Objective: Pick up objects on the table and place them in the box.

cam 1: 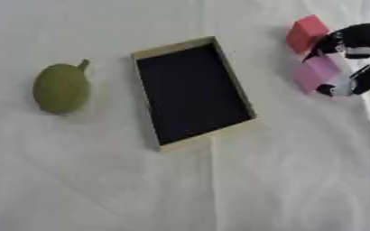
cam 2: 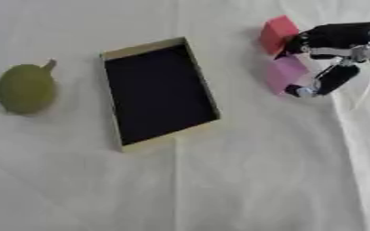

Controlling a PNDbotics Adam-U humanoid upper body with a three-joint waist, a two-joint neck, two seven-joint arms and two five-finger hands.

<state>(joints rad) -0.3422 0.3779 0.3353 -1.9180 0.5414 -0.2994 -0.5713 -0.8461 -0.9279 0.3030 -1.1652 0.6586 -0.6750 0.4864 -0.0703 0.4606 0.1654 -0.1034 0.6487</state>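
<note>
Looking at progress, basically nothing's done: the shallow tan cardboard box with the dark inside (cam 1: 193, 92) looks empty. The right hand (cam 2: 334, 49) has its fingers (cam 2: 331, 79) curled around the pale pink block (cam 2: 284, 72), right of the box, with a red block (cam 2: 277, 30) touching behind it. The green pear-shaped fruit (cam 1: 61, 87) sits well left on the white-clothed counter (cam 1: 219, 189), long axis running diagonally, stem pointing away and to the right.
</note>
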